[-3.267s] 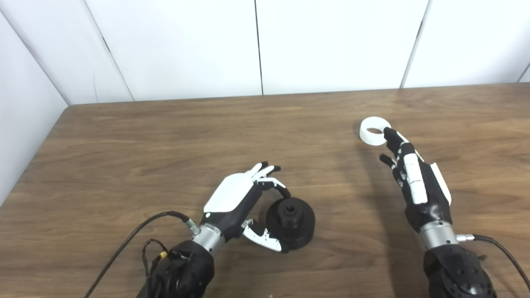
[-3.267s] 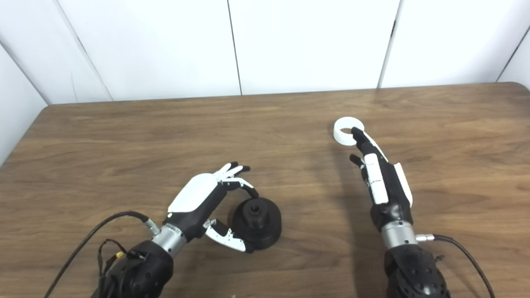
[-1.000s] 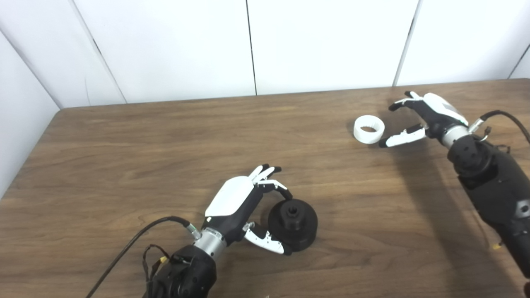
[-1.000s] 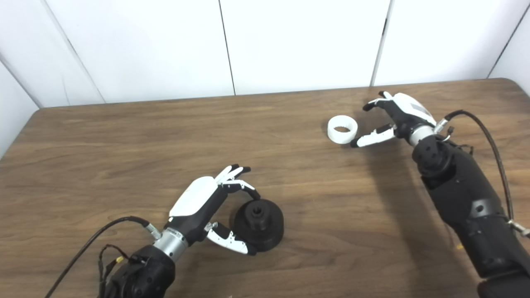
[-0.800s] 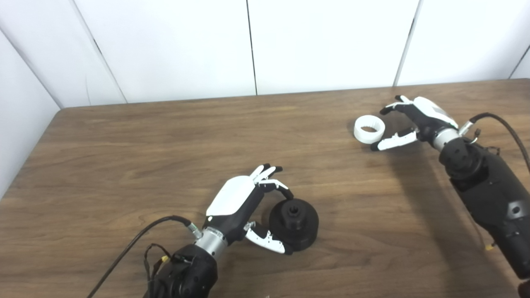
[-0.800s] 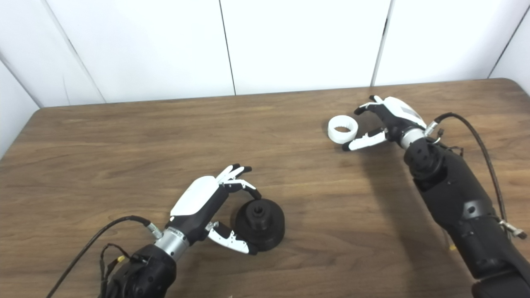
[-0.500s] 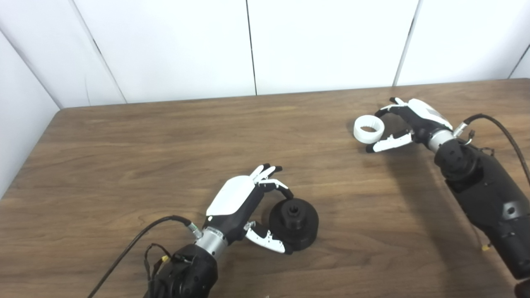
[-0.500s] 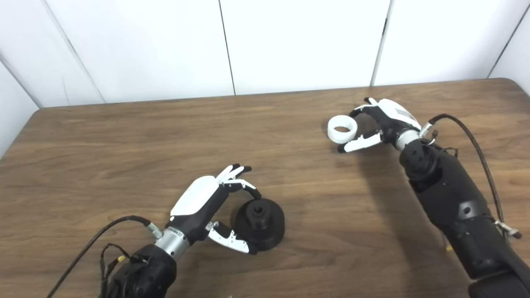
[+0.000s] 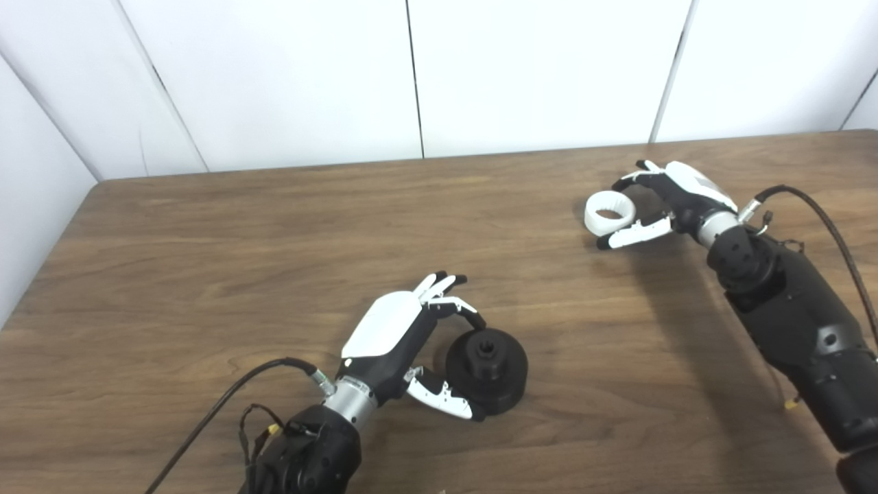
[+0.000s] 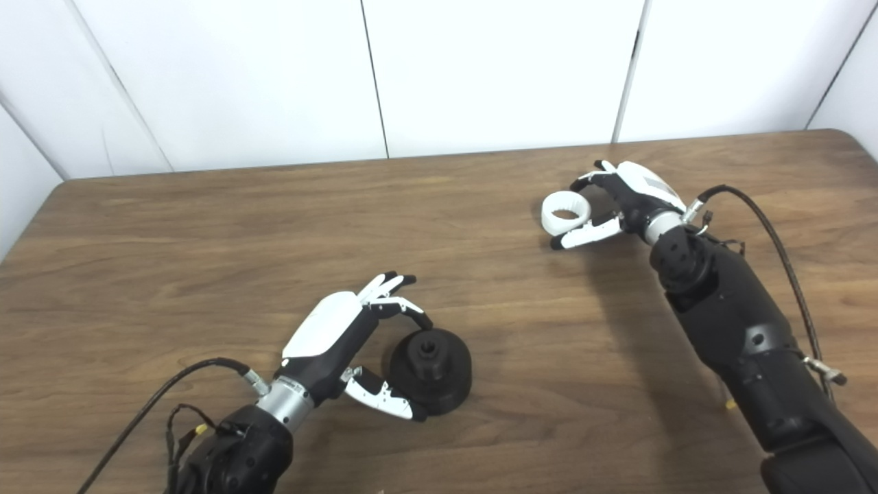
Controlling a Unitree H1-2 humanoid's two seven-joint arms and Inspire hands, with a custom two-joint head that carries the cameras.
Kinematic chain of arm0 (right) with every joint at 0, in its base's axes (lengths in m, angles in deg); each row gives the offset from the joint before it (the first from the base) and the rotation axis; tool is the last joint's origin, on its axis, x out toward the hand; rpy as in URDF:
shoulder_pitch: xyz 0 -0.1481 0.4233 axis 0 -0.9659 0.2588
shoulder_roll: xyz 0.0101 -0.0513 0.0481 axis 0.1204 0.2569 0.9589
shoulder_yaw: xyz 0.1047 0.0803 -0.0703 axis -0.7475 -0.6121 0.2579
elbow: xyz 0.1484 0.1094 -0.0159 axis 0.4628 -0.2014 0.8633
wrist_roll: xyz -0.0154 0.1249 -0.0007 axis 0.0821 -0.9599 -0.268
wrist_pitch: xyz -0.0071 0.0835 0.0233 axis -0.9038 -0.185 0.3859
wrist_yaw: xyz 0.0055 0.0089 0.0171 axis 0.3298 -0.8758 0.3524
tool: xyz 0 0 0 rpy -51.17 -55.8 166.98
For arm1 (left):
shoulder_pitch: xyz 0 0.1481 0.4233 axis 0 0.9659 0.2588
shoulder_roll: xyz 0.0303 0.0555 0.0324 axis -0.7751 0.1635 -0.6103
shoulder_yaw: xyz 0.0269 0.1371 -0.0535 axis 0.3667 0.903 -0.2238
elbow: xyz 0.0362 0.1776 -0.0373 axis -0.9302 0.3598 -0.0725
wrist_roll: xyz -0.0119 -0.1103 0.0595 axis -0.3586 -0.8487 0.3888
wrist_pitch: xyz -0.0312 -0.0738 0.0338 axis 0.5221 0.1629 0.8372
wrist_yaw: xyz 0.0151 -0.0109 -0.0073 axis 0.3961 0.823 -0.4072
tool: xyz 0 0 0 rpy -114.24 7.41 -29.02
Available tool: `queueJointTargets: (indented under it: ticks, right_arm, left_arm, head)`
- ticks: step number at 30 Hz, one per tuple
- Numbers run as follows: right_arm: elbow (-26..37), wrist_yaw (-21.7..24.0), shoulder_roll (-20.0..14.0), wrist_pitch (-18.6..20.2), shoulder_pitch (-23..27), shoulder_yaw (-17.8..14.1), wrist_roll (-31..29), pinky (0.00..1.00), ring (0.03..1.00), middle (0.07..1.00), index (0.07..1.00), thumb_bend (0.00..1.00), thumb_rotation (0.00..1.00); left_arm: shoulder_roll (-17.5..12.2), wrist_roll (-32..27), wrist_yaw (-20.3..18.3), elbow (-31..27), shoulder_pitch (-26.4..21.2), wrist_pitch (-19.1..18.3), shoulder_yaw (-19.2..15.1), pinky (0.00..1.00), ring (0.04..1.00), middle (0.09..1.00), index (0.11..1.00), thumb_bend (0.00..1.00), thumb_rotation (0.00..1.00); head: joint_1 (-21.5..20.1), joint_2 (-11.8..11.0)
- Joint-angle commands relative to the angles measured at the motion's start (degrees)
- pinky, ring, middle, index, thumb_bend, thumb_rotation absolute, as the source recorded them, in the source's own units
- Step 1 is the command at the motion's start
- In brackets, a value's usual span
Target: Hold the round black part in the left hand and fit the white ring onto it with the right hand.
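The round black part [image 9: 497, 384] sits on the wooden table near the front, left of centre, with a raised hub on top. My left hand [image 9: 391, 333] is beside it, a curled finger on its far rim and the thumb [image 9: 446, 401] on its near rim. The white ring [image 9: 595, 223] lies at the back right of the table. My right hand [image 9: 679, 195] reaches in from the right and is open around the ring. Its fingers [image 9: 627, 182] arch over the ring's far side. The right thumb [image 9: 634, 234] lies along the near side and touches or nearly touches it.
The brown table [image 9: 274, 240] ends at a white panelled wall at the back and has a rounded corner at the far right. Cables trail from both wrists, one of them [image 9: 206, 418] at the front left. My right forearm [image 9: 796, 322] crosses the table's right side.
My right hand has swung round from below the ring to its right and slid left until fingers and thumb straddle it. The left hand and the black part have not moved.
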Motion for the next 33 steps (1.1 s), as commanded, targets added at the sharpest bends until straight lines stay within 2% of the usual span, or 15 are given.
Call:
queueJointTargets:
  ticks: [1,10,23,33]
  right_arm:
    - [0.26,-1.96,0.04,-2.79,3.92,-0.27,0.44,1.0,1.0,0.991,0.798,1.0,0.39]
    - [-0.52,-2.32,0.77,-3.26,4.32,0.09,1.08,1.0,1.0,0.984,0.785,1.0,0.38]
    - [-0.72,-4.98,0.58,-6.43,3.63,-0.59,0.84,1.0,1.0,0.944,0.675,0.92,0.35]
    - [-0.57,-5.38,0.6,-6.54,3.63,-0.82,0.92,1.0,1.0,0.93,0.62,0.88,0.32]
  left_arm:
    - [-1.12,1.29,-2.41,1.32,1.33,-1.32,0.48,0.87,1.0,0.959,0.601,0.96,0.18]
    - [-1.17,1.36,-2.27,1.14,1.51,-1.34,0.32,0.87,1.0,0.958,0.601,0.96,0.17]
    - [-1.1,1.67,-2.45,1.5,1.16,-1.38,0.46,0.87,1.0,0.962,0.604,0.96,0.18]
    - [-1.04,2.1,-2.45,1.32,1.21,-1.69,0.47,0.87,1.0,0.962,0.602,0.95,0.18]
  head:
    - [-0.07,0.09]
    - [0.08,0.01]
    - [0.01,0.3]
    - [0.07,0.41]
